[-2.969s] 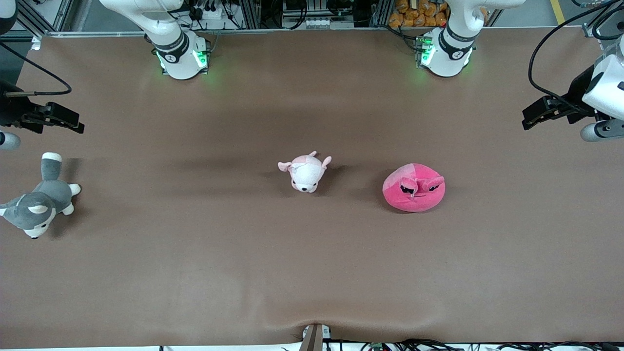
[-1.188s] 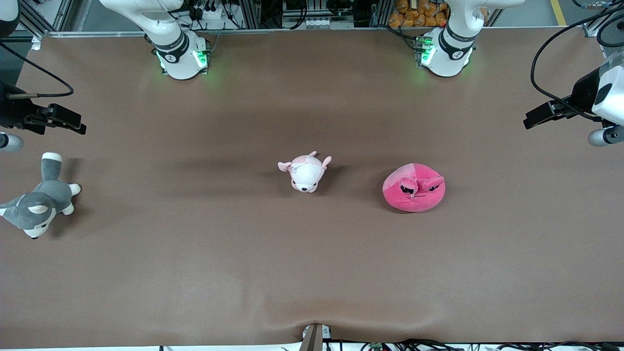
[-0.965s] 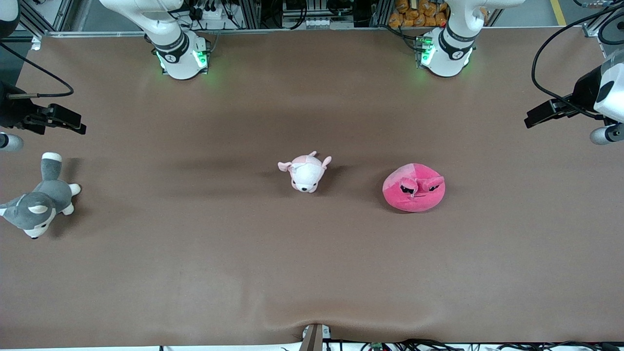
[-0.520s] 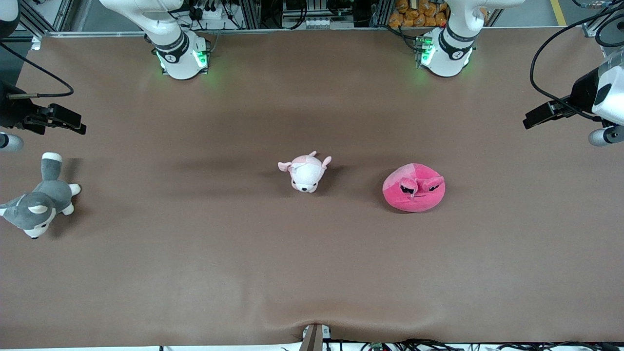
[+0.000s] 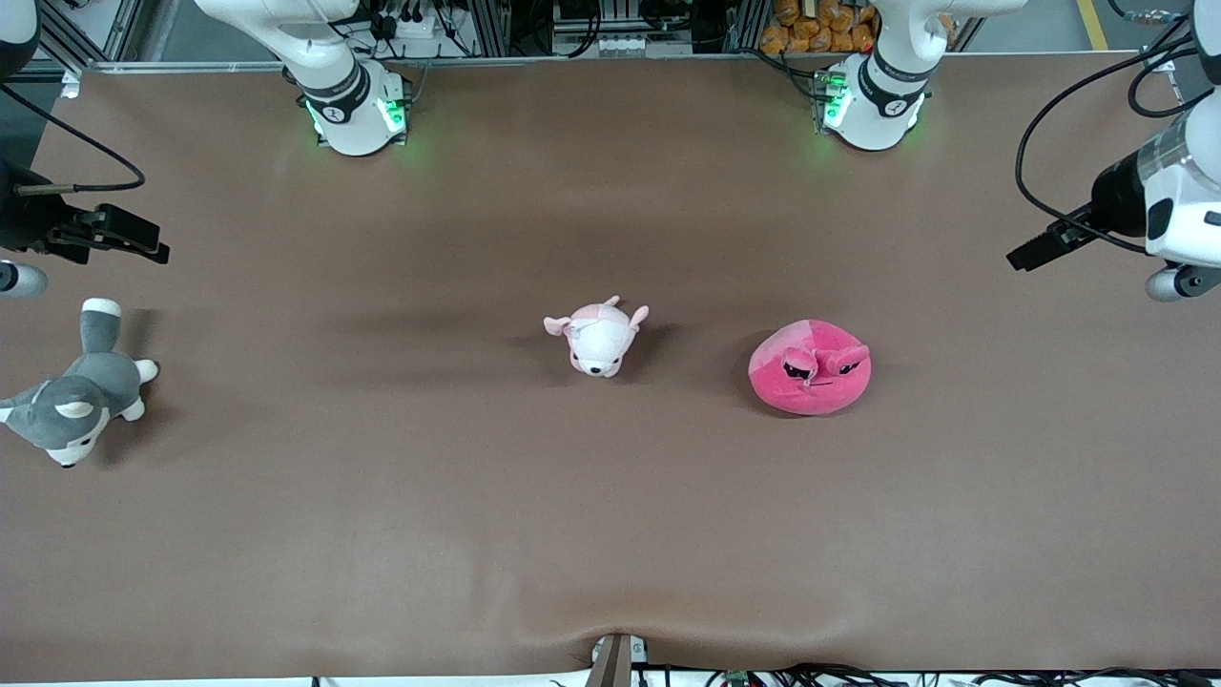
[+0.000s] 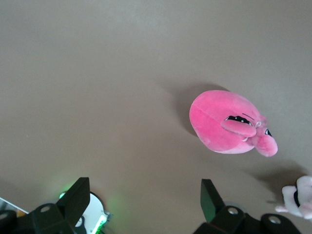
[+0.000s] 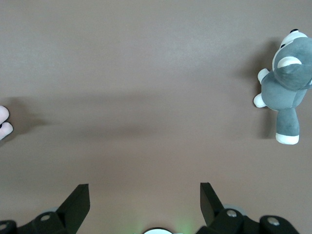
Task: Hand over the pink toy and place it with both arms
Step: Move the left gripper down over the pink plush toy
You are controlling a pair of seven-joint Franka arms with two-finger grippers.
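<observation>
Pink toy [image 5: 809,367] resting untouched on the brown table [image 5: 610,534], toward the left arm's end, beside the pale puppy plush [image 5: 597,336]; husky plush [image 5: 74,396] at the right arm's end. Left gripper [image 5: 1035,251] raised over the table's edge, jaws spread and empty, seemingly readied for the first pickup. Right gripper [image 5: 129,240] likewise spread and empty above the husky plush, waiting, presumably for the handover.

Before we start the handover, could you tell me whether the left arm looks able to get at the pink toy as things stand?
Probably yes. The pink toy lies alone on the table, with the puppy plush well apart from it. The left claw is open above bare table with nothing between; the right claw waits near the husky plush.
</observation>
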